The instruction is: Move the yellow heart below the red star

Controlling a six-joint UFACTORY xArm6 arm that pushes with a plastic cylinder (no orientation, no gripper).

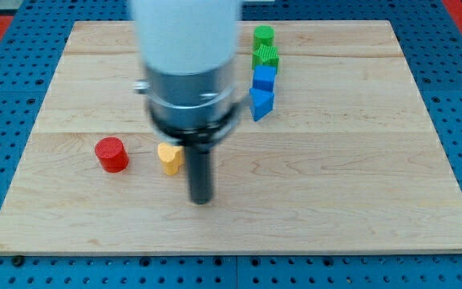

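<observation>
my tip (203,200) in front and to the right of yellow heart (168,157), apart

The small yellow heart-shaped block (168,158) lay flat on the pale wooden board, left of centre, its lobes pointing toward nine o'clock. Part of its right side was hidden behind the dark rod. At its nine o'clock, well apart, stood a red block (111,154); from here it looked like a short upright cylinder, not clearly a star.
</observation>
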